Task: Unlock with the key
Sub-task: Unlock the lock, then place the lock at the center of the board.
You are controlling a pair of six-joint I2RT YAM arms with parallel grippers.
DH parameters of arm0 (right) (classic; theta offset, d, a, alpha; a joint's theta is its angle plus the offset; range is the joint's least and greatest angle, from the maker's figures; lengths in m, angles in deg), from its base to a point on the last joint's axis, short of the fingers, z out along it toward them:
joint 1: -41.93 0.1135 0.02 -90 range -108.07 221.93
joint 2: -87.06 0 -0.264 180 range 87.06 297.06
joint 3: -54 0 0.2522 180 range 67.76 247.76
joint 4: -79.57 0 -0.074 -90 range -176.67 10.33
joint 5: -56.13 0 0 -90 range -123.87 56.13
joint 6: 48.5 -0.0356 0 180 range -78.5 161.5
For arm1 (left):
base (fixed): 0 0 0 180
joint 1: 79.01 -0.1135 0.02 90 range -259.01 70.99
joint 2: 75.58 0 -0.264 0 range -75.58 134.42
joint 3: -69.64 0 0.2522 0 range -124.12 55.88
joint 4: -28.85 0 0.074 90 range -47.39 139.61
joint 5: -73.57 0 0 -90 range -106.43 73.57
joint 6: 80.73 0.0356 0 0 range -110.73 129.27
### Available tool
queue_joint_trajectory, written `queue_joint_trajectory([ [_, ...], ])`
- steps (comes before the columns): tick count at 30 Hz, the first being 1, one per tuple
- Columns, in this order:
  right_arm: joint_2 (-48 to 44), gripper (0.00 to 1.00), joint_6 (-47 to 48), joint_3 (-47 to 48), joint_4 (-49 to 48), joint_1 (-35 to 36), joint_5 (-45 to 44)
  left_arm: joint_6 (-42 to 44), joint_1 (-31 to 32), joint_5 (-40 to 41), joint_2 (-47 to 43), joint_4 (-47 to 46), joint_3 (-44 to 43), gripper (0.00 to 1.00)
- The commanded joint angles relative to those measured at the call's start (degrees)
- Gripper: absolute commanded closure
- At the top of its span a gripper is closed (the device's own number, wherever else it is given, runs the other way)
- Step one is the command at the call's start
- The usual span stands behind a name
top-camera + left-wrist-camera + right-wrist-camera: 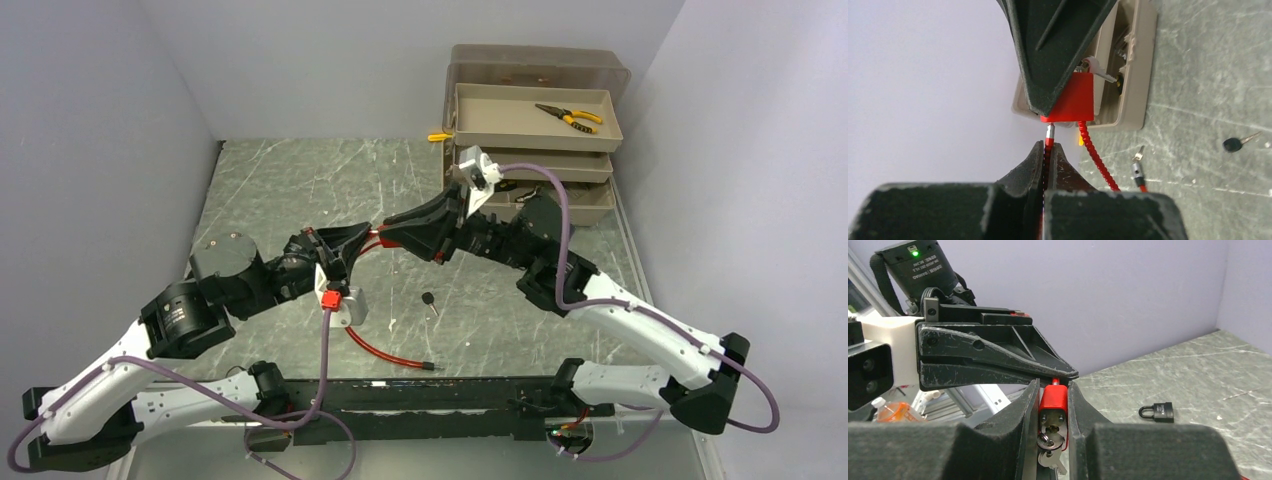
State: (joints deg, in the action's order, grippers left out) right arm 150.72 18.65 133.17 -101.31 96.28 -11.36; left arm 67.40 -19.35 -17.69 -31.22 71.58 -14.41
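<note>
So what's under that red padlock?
Below the red padlock hangs a ring with a silver key; the ring hangs from a key inside the keyhole.

Top view looks down from behind the arm bases (268, 385) over the whole surface (300, 190). Both wrist views, close in, face each other, sharing the red padlock (1053, 397).

You'll find the padlock (1052, 399) held above the desk (300, 190) in the right end effector (1052, 385). The left end effector (1048, 148) is clamped on its cable (385, 352) just left of the padlock. A loose key (429, 300) lies on the desk, on the arm-base side of the padlock. Behind the padlock and to its right stands a stack of trays (530, 141), with pliers (568, 117) in the top one.
</note>
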Motion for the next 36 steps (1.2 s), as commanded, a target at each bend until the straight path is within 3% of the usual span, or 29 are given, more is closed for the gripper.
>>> queue_joint_trajectory([
  [1, -7.6, 1.00, 3.6, -1.9, -5.7, 0.7, -7.8, -6.0, -1.7, 0.5, -0.8, -2.3, 0.6, 1.00],
  [11, -11.5, 1.00, 4.4, -4.2, -2.2, 0.5, -9.5, -9.7, -7.7, -2.8, -3.9, 0.5, 1.7, 1.00],
  [12, -10.7, 1.00, 4.4, -3.8, -1.6, 0.5, -9.1, -10.4, -7.9, -2.3, -3.7, -0.3, 1.4, 0.90],
  [15, -8.5, 1.00, 5.0, -3.4, 1.1, 0.5, -8.8, -11.4, -8.4, 0.8, -3.1, -3.2, 0.3, 0.29],
  [16, -7.9, 1.00, 5.9, -3.1, 2.8, 0.5, -9.1, -11.9, -8.6, 1.0, -2.8, -3.9, -0.4, 0.13],
  [17, -7.3, 1.00, 6.6, -2.9, 4.7, 0.5, -9.5, -12.4, -9.0, 1.1, -2.4, -4.2, -1.4, 0.03],
  [21, -6.2, 1.00, 8.5, -3.8, 9.9, 0.4, -11.0, -17.1, -10.7, 1.1, 0.0, -1.9, -7.8, 0.01],
  [24, -5.1, 1.00, 9.5, -4.8, 12.8, 0.3, -12.4, -23.9, -14.2, 3.0, 5.4, 7.0, -16.7, 0.01],
  [27, -3.5, 1.00, 10.0, -6.3, 13.8, 0.3, -13.7, -30.5, -21.2, 0.8, 11.6, 16.3, -25.8, 0.01],
  [36, 2.5, 1.00, 10.5, -9.5, 12.0, -3.7, -13.1, -35.5, -45.0, -13.9, 19.8, 28.7, -27.8, 0.01],
])
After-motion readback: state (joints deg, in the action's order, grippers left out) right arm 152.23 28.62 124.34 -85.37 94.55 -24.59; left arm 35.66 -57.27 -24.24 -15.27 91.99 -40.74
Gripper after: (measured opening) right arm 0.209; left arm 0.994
